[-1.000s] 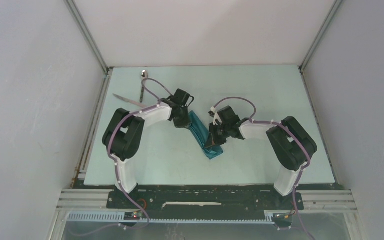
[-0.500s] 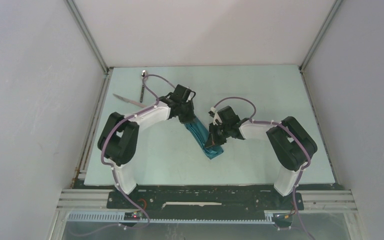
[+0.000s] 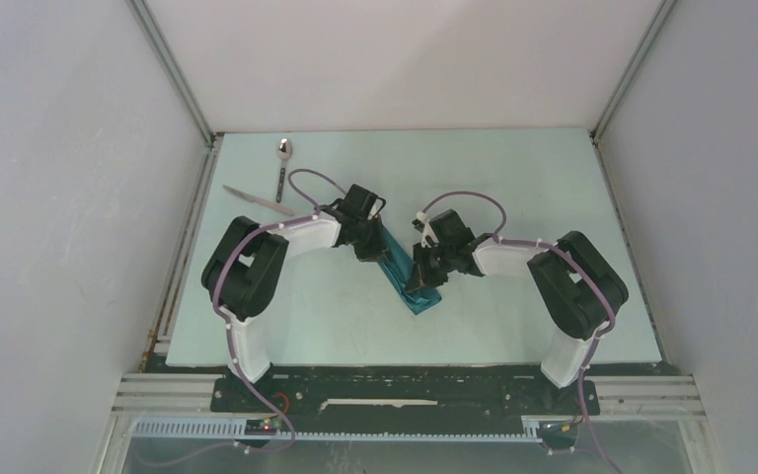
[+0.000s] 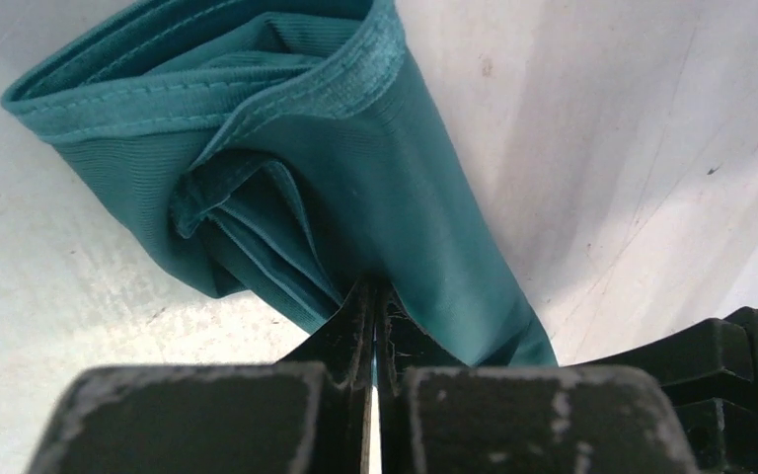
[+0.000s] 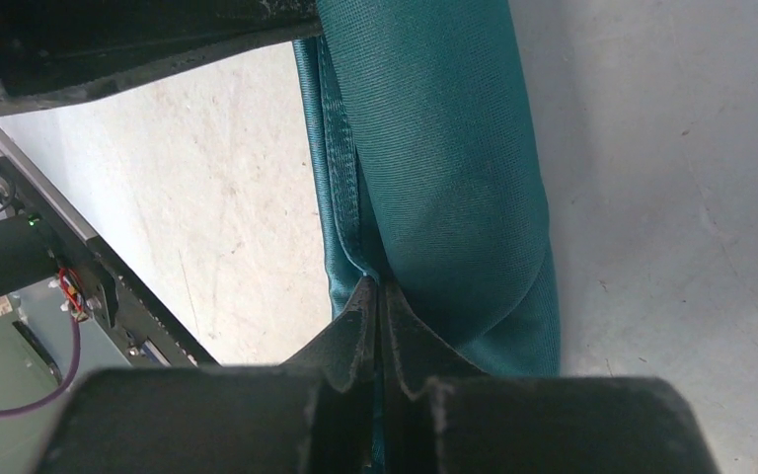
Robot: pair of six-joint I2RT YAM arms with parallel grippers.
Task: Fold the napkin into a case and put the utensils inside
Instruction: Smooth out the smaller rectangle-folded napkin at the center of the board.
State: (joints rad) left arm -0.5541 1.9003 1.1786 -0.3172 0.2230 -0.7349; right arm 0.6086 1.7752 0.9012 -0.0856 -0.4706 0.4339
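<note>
One high rear overview of the whole table; two wrist close-ups, both on the napkin.

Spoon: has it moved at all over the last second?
No. The spoon keeps the same spot near the table's far left corner, handle tip by the knife.

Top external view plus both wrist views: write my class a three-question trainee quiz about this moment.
1. True or false: the small shiny metal spoon lies inside the folded teal cloth napkin.
2. What are the left hand and the right hand shut on?
3. Where does the slim silver table knife lie? A) beside the spoon, far left B) inside the napkin C) in the right hand
Key: 1 false; 2 the napkin; 3 A.
</note>
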